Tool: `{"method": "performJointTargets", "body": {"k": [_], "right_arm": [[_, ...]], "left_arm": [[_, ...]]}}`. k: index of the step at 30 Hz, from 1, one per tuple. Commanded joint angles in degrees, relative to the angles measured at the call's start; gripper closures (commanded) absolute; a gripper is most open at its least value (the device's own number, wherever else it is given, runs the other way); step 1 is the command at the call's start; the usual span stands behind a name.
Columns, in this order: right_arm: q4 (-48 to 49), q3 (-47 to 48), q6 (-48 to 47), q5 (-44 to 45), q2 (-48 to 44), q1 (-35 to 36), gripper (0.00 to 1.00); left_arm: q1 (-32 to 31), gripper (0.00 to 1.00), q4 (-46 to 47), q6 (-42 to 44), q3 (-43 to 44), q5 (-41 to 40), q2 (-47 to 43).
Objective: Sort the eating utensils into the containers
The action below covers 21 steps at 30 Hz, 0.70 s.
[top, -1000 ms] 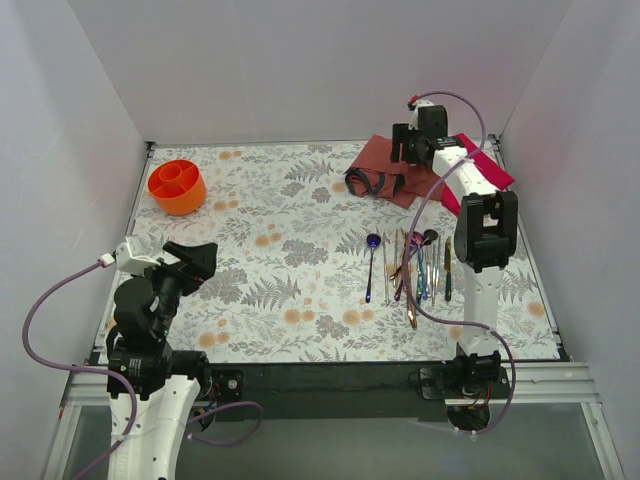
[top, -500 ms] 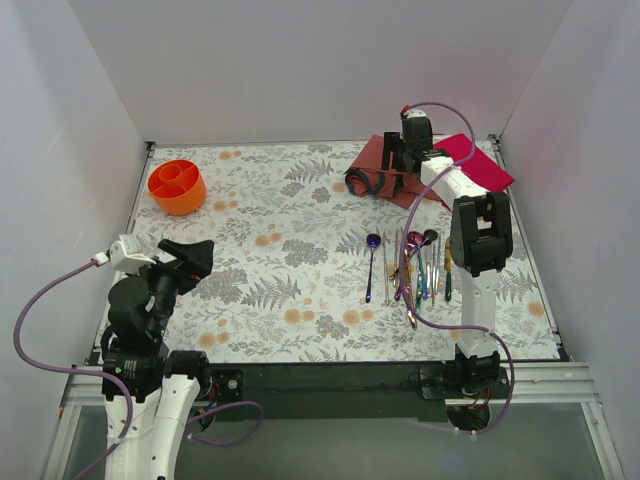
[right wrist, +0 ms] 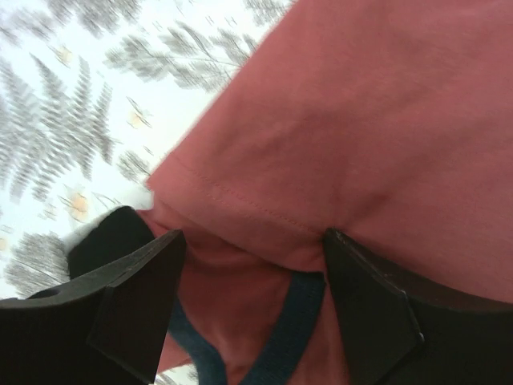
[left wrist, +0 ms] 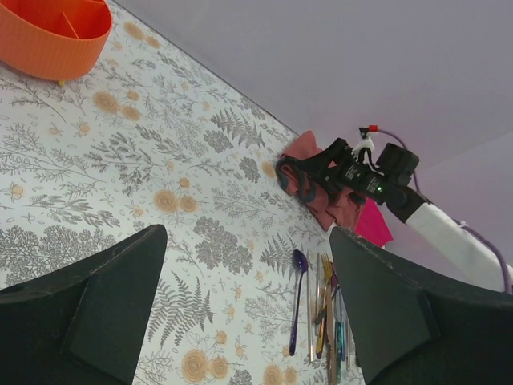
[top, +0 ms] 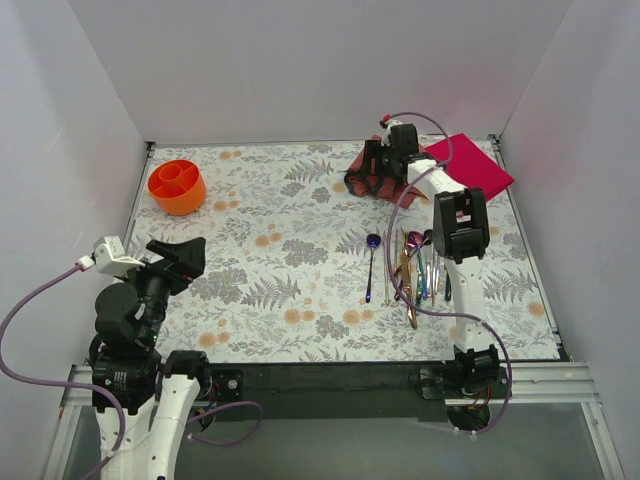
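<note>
Top view: the eating utensils (top: 419, 272) lie side by side on the floral desk (top: 270, 250), right of centre, handles pointing toward the bottom of the frame. A blue-purple spoon (top: 370, 268) lies just left of the bunch, apart from it. The right arm partly covers the bunch's right side. An orange container (top: 177, 186) with dividers sits at upper left, well apart from the utensils. The right fingers (top: 379, 166) are at upper centre-right, over a maroon cloth (top: 390, 178) with a dark strap (top: 357, 184). A magenta cloth (top: 470, 166) lies just right of it. The left fingers (top: 184, 258) are at lower left, above the desk and holding nothing.

Left wrist view: left fingers (left wrist: 104, 313) are wide apart with nothing between them. The orange container (left wrist: 52, 34) is at top left. The spoon (left wrist: 297, 303) and utensils (left wrist: 325, 330) are at bottom centre. The right arm's black fingers (left wrist: 325, 170) are at the maroon cloth (left wrist: 308, 149).

Right wrist view: right fingers (right wrist: 128, 309) are spread apart, one either side of a fold of the maroon cloth (right wrist: 345, 120), not clamped on it. The dark strap (right wrist: 282, 337) runs below the fold. No utensil is in this view.
</note>
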Motion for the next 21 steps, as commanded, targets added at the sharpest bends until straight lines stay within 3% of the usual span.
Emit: {"method": "performJointTargets", "body": {"k": [1, 7, 15, 19, 21], "right_arm": [[-1.8, 1.64, 2.23, -10.01, 3.91, 0.41, 0.21], [-3.03, -10.62, 1.88, -16.87, -2.3, 8.13, 0.21], [-6.97, -35.69, -4.96, -21.01, -18.3, 34.05, 0.21], [-13.13, -42.72, -6.31, -18.83, -30.75, 47.4, 0.19], [-13.05, -44.06, -3.24, -12.69, -38.68, 49.45, 0.18]], "left_arm": [[0.28, 0.16, -2.1, 1.24, 3.1, -1.44, 0.47], [0.28, 0.16, -0.44, 4.13, 3.89, -1.44, 0.56], [0.28, 0.16, -0.17, 10.29, 7.49, -2.15, 3.46], [0.28, 0.14, -0.7, 12.66, 9.16, -5.12, 2.85], [0.19, 0.14, -0.26, 14.15, 9.6, -5.75, 1.53]]}}
